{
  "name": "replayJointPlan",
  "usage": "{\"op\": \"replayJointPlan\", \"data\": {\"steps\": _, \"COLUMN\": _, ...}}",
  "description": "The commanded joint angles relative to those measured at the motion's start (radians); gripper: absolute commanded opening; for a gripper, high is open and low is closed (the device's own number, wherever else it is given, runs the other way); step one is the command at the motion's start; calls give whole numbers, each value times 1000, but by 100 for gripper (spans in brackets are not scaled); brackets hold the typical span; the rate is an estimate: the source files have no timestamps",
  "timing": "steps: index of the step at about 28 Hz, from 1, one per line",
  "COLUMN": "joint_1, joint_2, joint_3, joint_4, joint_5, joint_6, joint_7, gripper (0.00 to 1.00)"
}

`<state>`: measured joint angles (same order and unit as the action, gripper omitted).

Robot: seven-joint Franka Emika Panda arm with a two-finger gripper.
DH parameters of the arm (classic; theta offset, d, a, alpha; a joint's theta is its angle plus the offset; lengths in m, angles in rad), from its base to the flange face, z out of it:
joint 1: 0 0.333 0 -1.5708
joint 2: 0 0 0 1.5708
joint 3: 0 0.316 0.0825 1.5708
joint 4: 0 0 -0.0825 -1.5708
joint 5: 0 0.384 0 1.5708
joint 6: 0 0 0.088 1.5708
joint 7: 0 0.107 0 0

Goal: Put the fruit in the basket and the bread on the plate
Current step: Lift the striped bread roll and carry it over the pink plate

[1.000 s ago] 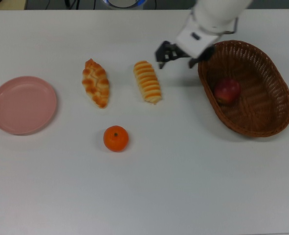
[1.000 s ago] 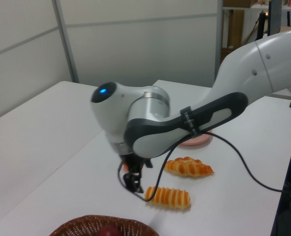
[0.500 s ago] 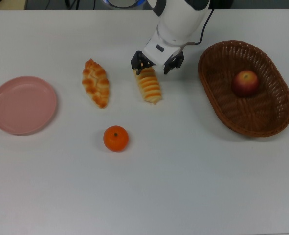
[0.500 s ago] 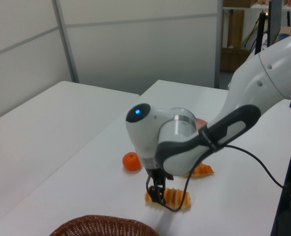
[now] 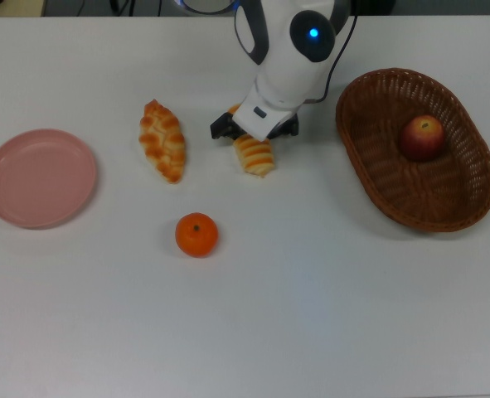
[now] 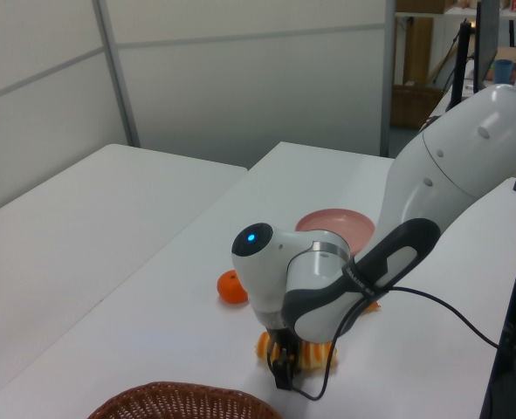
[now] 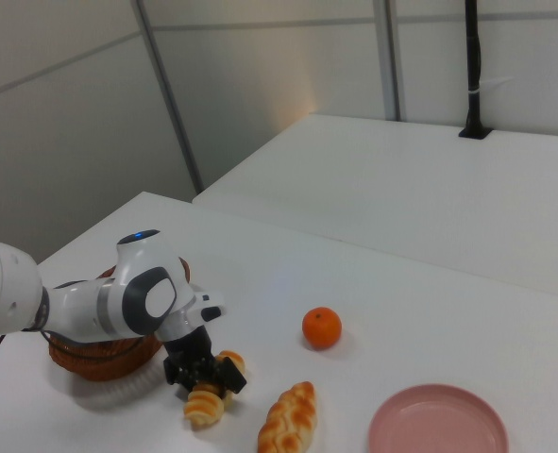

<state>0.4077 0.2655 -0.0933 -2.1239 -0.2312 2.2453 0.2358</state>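
Gripper (image 5: 254,129): jaws spread, straddling the pale yellow-and-orange ridged roll (image 5: 255,155).
Dark red apple (image 5: 420,138): inside brown woven wicker basket (image 5: 452,211), well clear of the jaws.

In the top view, apple (image 5: 420,138) in basket (image 5: 468,207); rolls (image 5: 162,141) and mandarin (image 5: 196,235) lie between it and plate (image 5: 4,203).

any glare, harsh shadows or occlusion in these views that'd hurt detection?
Top view: even light, soft shadows, no glare; the arm hides the far end of the striped roll. Left view: the arm covers most of the knobbly roll and the basket is cut off at the bottom edge. Right view: the arm blocks much of the basket.
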Motion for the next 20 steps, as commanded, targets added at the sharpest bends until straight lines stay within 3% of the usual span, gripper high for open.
{"op": "replayJointPlan", "data": {"steps": 1, "joint_1": 20, "joint_2": -20, "joint_3": -66, "joint_4": 48, "joint_5": 10, "joint_6": 23, "joint_7": -6, "gripper": 0}}
{"op": "replayJointPlan", "data": {"steps": 5, "joint_1": 20, "joint_2": -46, "joint_3": -126, "joint_4": 108, "joint_5": 29, "joint_6": 10, "joint_7": -7, "gripper": 0}}
{"op": "replayJointPlan", "data": {"steps": 6, "joint_1": 20, "joint_2": -55, "joint_3": -156, "joint_4": 148, "joint_5": 61, "joint_6": -18, "joint_7": -16, "gripper": 0}}
{"op": "replayJointPlan", "data": {"steps": 10, "joint_1": 19, "joint_2": -54, "joint_3": -215, "joint_4": 261, "joint_5": 136, "joint_6": -120, "joint_7": -73, "gripper": 0}}
{"op": "replayJointPlan", "data": {"steps": 13, "joint_1": 19, "joint_2": -54, "joint_3": -295, "joint_4": 349, "joint_5": 213, "joint_6": -210, "joint_7": -141, "gripper": 0}}
{"op": "replayJointPlan", "data": {"steps": 15, "joint_1": 17, "joint_2": -54, "joint_3": -342, "joint_4": 374, "joint_5": 233, "joint_6": -231, "joint_7": -161, "gripper": 0}}
{"op": "replayJointPlan", "data": {"steps": 16, "joint_1": 14, "joint_2": -54, "joint_3": -389, "joint_4": 383, "joint_5": 237, "joint_6": -234, "joint_7": -177, "gripper": 0}}
{"op": "replayJointPlan", "data": {"steps": 20, "joint_1": -18, "joint_2": -43, "joint_3": -453, "joint_4": 384, "joint_5": 242, "joint_6": -224, "joint_7": -203, "gripper": 0}}
